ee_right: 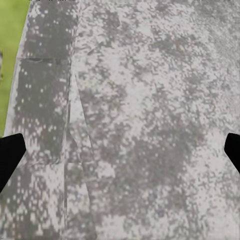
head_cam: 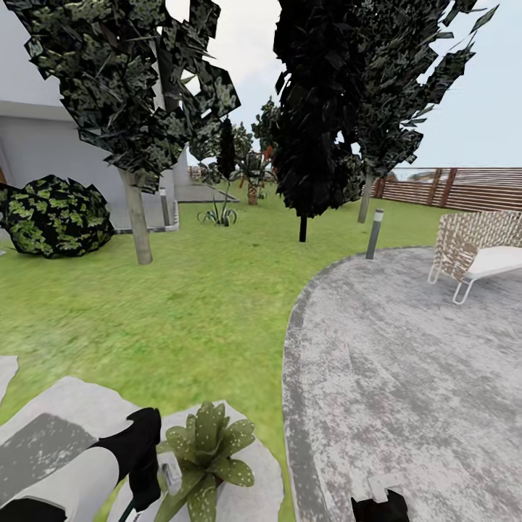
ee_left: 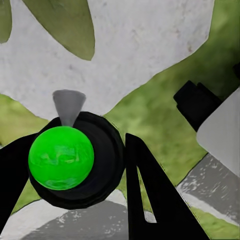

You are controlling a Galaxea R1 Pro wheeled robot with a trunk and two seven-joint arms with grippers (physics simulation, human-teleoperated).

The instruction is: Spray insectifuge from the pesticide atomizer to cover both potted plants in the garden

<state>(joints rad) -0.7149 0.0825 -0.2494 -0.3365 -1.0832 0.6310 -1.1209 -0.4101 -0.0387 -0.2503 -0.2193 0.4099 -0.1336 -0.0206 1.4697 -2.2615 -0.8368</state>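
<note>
The left gripper (ee_left: 80, 170) is clamped on the pesticide atomizer (ee_left: 65, 155), held just beside a potted plant (head_cam: 205, 453) that sits on a stepping stone (head_cam: 246, 493). The right gripper (ee_right: 120, 150) hangs with fingers apart over the paved patio (head_cam: 406, 362). Pickup appears complete; how far spraying has got cannot be judged. No writing is legible.

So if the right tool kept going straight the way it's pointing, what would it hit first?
Probably the paved patio: the right tool points at bare grey paving, with nothing seen between its open fingers, though the distance is unclear.
</note>
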